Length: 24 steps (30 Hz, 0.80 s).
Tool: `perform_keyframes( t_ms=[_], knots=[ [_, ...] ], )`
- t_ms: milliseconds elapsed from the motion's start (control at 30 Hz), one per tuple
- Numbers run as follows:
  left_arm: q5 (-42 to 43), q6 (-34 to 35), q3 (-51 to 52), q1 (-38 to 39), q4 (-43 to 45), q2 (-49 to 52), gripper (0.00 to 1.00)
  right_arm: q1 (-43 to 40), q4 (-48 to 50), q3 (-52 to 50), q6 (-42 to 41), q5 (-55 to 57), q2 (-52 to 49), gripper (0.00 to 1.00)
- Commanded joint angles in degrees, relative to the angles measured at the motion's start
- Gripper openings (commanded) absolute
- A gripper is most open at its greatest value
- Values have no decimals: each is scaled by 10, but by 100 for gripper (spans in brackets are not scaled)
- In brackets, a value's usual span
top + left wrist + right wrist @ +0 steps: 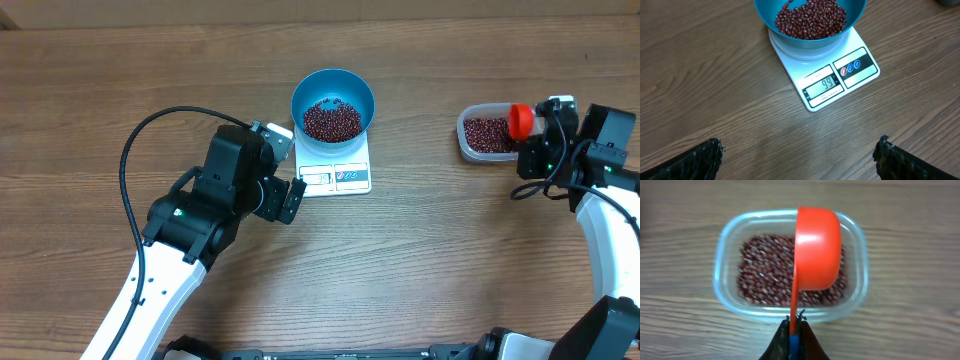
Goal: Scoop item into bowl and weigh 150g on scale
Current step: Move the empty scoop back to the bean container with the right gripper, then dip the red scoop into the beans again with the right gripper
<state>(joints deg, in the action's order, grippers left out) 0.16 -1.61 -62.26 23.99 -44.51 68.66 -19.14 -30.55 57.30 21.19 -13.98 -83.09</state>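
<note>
The blue bowl [333, 100] stands on the white scale [336, 176], with dark red beans [332, 121] heaped inside; the left wrist view shows the bowl [810, 22], the scale [826, 75] and its lit display [824, 85]. My left gripper [283, 172] hovers open just left of the scale, nothing between its fingertips [707, 152]. My right gripper [795, 322] is shut on the handle of a red scoop [816, 247], whose cup is turned on its side above the clear tub [856, 280] of beans [765, 270]. In the overhead view the scoop [520, 120] is over the tub's right end.
The clear tub [468, 140] sits at the table's right, about two hands' widths from the scale. A black cable [140, 150] loops out from the left arm. Bare wood lies between scale and tub and along the front.
</note>
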Motion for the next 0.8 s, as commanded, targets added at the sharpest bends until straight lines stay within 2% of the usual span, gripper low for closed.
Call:
perform_keyframes(
  t_ms=[0, 500, 767],
  knots=[
    [-4, 5, 2, 2, 2, 3, 100, -1, 0, 0, -2, 50, -5, 4],
    [-4, 5, 2, 2, 2, 3, 99, -1, 21, 0, -2, 47, -118, 4],
    [-4, 5, 2, 2, 2, 3, 100, -1, 24, 0, -2, -43, -121, 4]
  ],
)
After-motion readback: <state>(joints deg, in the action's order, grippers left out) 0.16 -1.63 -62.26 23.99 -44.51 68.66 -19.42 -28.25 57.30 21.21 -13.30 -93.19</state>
